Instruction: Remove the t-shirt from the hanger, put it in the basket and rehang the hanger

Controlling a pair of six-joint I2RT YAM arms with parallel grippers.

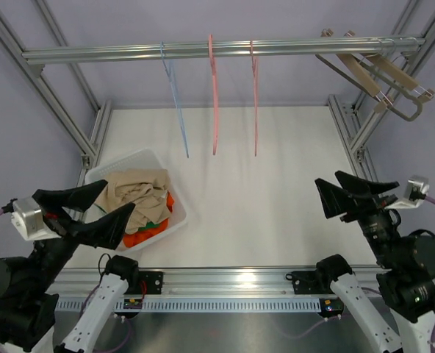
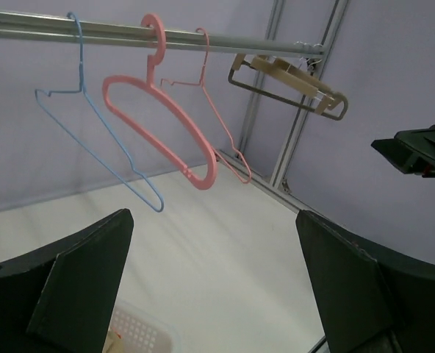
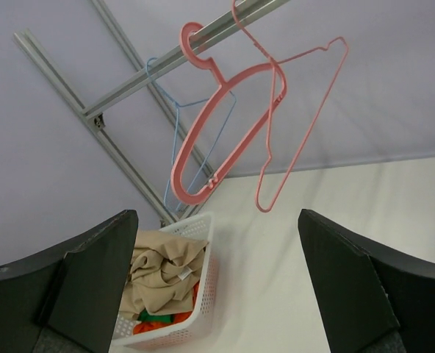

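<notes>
A beige t-shirt [image 1: 137, 193] lies crumpled on top of orange and green clothes in the white basket [image 1: 182, 213] at the left of the table; the right wrist view shows the t-shirt [image 3: 162, 272] too. Three bare hangers hang from the rail [image 1: 291, 48]: a blue wire hanger [image 1: 177, 110], a thick pink hanger [image 1: 214, 95] and a thin pink wire hanger [image 1: 254, 95]. My left gripper [image 1: 120, 195] hovers open beside the basket, nothing between its fingers. My right gripper [image 1: 327, 178] is open and empty at the near right.
Wooden hangers [image 1: 379, 77] hang bunched at the rail's far right end. Aluminium frame posts [image 1: 350, 132] stand at the table's back corners. Past the wide-open left gripper [image 2: 212, 214] the three hangers hang over the white table [image 2: 225, 250].
</notes>
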